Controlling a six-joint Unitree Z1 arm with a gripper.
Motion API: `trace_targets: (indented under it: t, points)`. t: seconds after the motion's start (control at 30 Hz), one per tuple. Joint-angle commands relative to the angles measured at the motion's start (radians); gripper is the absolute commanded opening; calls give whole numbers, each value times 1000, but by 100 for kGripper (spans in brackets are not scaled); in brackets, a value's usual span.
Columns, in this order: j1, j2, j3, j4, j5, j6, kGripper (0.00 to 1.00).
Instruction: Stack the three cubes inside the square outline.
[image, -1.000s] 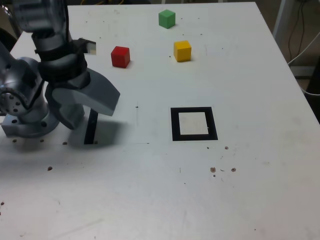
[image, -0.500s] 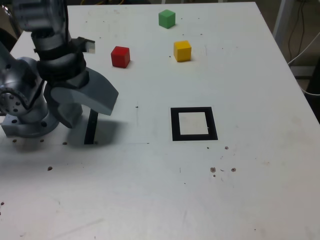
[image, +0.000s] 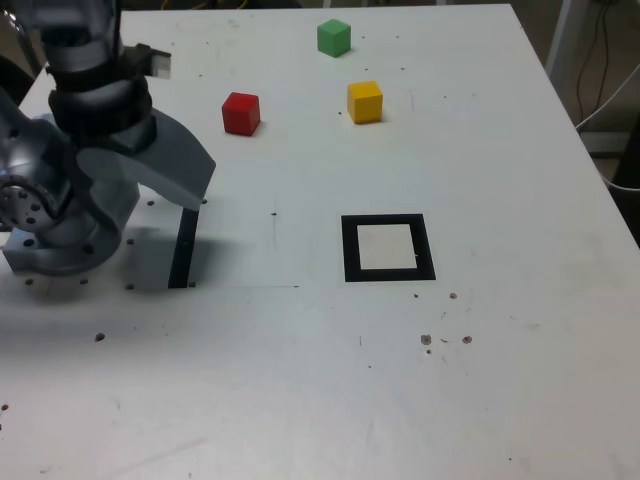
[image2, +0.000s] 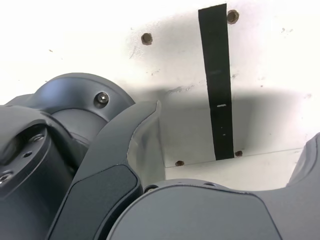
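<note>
**Red cube nearest, up and to the right of an empty gripper**

Red was the closest of the three: the red cube (image: 241, 112) sat in the upper left-centre of the exterior view, up and to the right of the gripper (image: 150, 185), with bare table (image: 330, 380) between them. The yellow cube (image: 365, 101) lay further right at about the same height in the frame, and the green cube (image: 334, 37) was furthest, near the top edge. All three stood apart from one another, none stacked.

The gripper hung at the left of the exterior view, close to the arm's base, over the thin black strip (image: 183, 250). Its jaws were spread wide with nothing between them; the wrist view showed only the strip (image2: 217, 85) and table beneath.

The square outline (image: 388, 247) lay at centre-right, empty, below the yellow cube and well to the right of the gripper. So I judged a reach would go away from the base, toward the top of the frame, before anything came back down to the outline.
</note>
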Motion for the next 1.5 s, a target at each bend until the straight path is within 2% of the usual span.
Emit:
trace_targets:
  t: [0.0, 0.1, 0.23, 0.4, 0.5, 0.7, 0.83, 1.03, 1.13, 1.23, 1.33, 1.4, 1.47]
  points:
    - [-1, -21, -12, -1, 2, 3, 99]
    - [6, -43, -42, 17, 5, 11, 99]
    - [38, -57, -154, 92, 10, 41, 99]
    - [181, -31, -366, 197, 24, 164, 100]
    - [288, 38, -483, 247, 30, 260, 100]
    - [450, 278, -689, 325, 29, 422, 99]
    - [562, 386, -781, 332, 46, 497, 99]
    - [759, 532, -866, 328, 109, 588, 99]
    - [840, 594, -876, 326, 124, 636, 100]
    - [908, 626, -875, 314, 145, 680, 100]
    - [957, 629, -858, 291, 188, 711, 100]
    - [976, 622, -825, 265, 212, 718, 100]
    - [981, 611, -771, 221, 220, 716, 100]
